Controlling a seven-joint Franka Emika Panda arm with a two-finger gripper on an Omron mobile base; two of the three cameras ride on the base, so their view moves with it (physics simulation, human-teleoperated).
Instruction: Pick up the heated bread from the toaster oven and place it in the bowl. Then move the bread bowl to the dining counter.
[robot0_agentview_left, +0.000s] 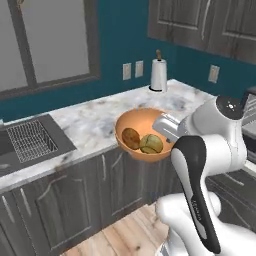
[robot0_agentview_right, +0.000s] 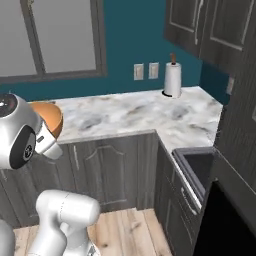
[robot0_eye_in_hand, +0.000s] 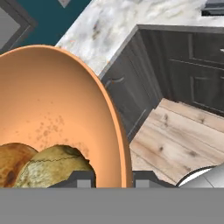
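Already the bread (robot0_agentview_left: 151, 144) lies in the bowl (robot0_agentview_left: 142, 117) beside a darker lump (robot0_agentview_left: 131, 138), the pincer (robot0_eye_in_hand: 113, 177) clamped on the rim, bowl held off the near tabletop (robot0_agentview_left: 95, 122) edge; carrying it to the dining counter remains.

The left base view looks from behind the arm, forward and down across the marble desk (robot0_agentview_left: 90, 120) toward the teal wall, with the bowl (robot0_agentview_left: 142, 120) near the middle and the sink rack (robot0_agentview_left: 30, 140) at its left edge. The right base view faces the same desk (robot0_agentview_right: 130, 115) from the other side and takes in the corner further right. Both share the paper towel roll (robot0_agentview_left: 159, 75) (robot0_agentview_right: 172, 80) and the wall sockets (robot0_agentview_left: 132, 70) (robot0_agentview_right: 146, 71). The hand view sits very close over the bowl's rim (robot0_eye_in_hand: 111, 113), probably tilted, looking past it to the cabinets (robot0_eye_in_hand: 183, 65) and wooden floor (robot0_eye_in_hand: 175, 140).
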